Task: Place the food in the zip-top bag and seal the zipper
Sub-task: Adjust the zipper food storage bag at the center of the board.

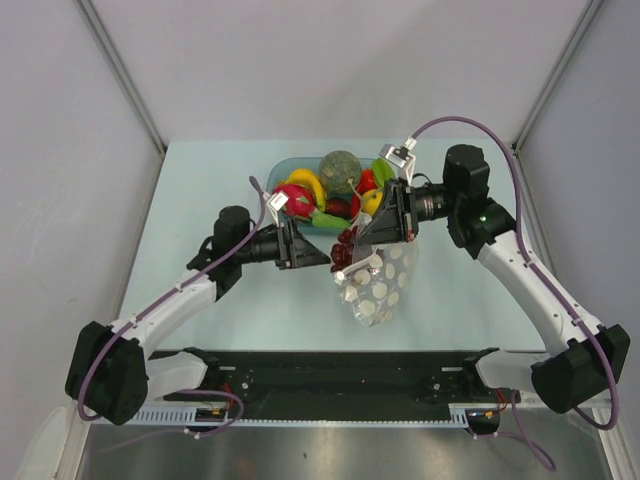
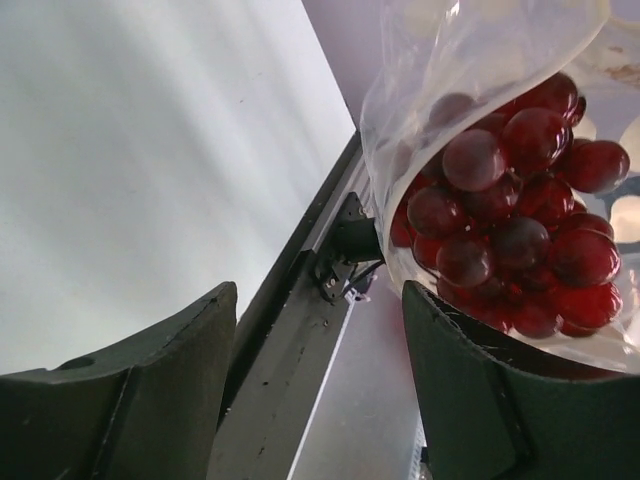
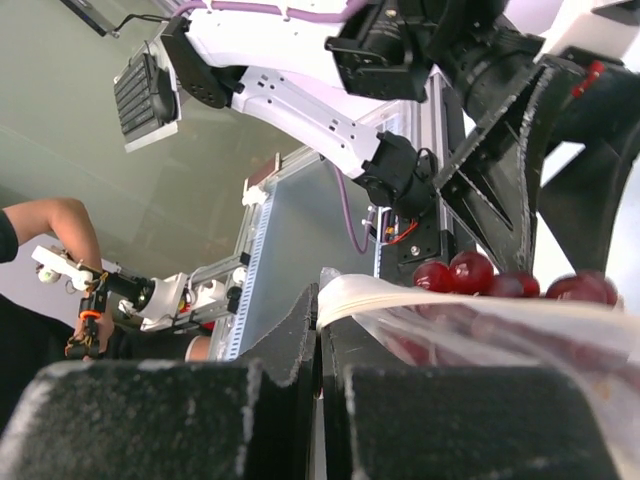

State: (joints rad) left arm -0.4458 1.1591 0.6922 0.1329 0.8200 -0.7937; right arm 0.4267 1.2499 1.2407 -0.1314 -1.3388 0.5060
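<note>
Near the middle of the tabletop, the right pincer is closed on the mouth edge of the zip-top bag. The grapes sit at that mouth, partly behind clear plastic; how deep they are I cannot tell. The left pincer stands open just beside them, holding nothing. The grey-green ball lies in the blue bowl toward the far edge. The zipper shows as a white strip along the mouth.

The zip-top bag is thin, clear, crinkled plastic with a sheen. The grapes look smooth and glossy. The fingers of the left end effector are matt, grainy black plastic. The bench looks smooth and matt.
</note>
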